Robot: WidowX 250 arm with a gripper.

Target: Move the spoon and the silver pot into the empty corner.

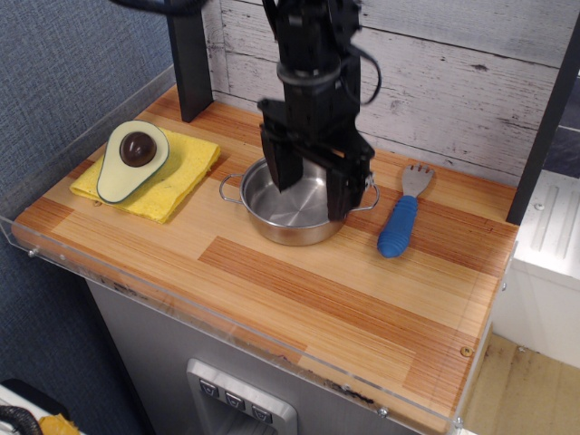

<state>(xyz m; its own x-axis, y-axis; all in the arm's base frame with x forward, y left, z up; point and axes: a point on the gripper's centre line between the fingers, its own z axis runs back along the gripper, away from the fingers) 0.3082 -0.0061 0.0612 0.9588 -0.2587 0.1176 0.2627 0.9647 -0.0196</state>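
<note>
The silver pot (pixel 292 222) sits upright at the middle of the striped wood counter. My gripper (pixel 312 193) is open and hangs over the pot's right half, one finger (pixel 282 168) inside the bowl and the other finger (pixel 340 198) near the right rim; whether either touches the metal I cannot tell. The arm hides the pot's back rim. The spoon (pixel 402 219), with its blue handle and grey tined head, lies right of the pot, apart from it. The empty corner (pixel 435 362) is the bare front right of the counter with a small round metal fitting (pixel 466 351).
A yellow cloth (pixel 172 181) with an avocado toy (pixel 132 159) lies at the back left. A black post (pixel 188 54) stands behind it. Clear acrylic (pixel 109 272) rims the front and left edges. A plank wall runs along the back.
</note>
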